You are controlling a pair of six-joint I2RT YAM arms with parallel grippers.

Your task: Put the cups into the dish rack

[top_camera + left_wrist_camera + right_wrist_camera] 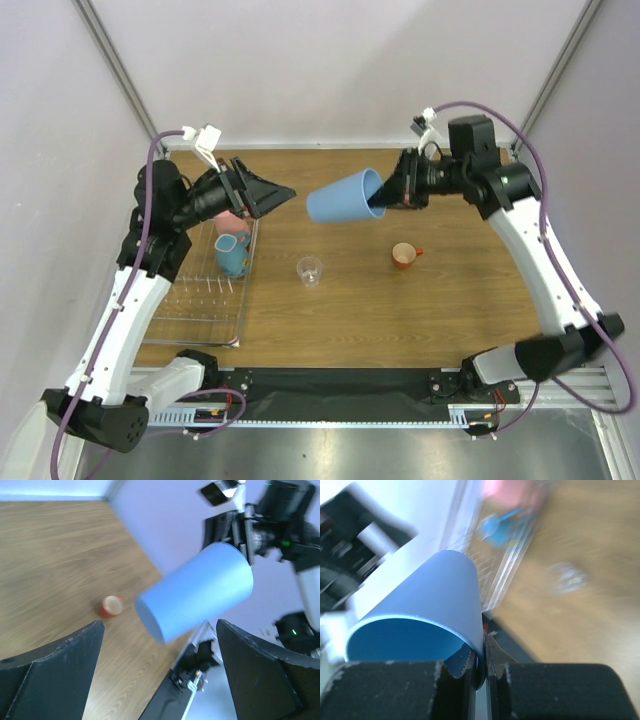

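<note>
The right gripper (385, 197) has the blue tumbler (343, 196) pinched by one strip of its rim, the wall caught between its fingers. It holds the tumbler sideways in the air over the far middle of the table (450, 310), base pointing to 9 o'clock. The left gripper (282, 192) faces it from that side, jaws spread wide and empty, just short of the base. To me it looks like a hand-over on the way to the rack (200, 310). That sits along the table's 9 o'clock edge, with the pink cup (229, 221) and the blue mug (232, 256) already at its far end.

What worries me is how little holds the tumbler. It hangs off a single bit of wall, so a nudge from the left fingers could swing it round that pinch or pry it loose. The body is smooth and round. If the left jaws close off-centre or only on the very end, it could squirt out from between them.

If the right lets go before the left has a firm hold, it drops. The glass (310, 270) stands on the table near its 6 o'clock, almost underneath, and the orange mug (403, 255) is at about 4 o'clock. A falling tumbler could tip the glass or roll away. The two arms are also nose to nose, so an overshoot would knock the fingers together. The right wrist view is blurred, and I can't tell how deep the pinch goes.
</note>
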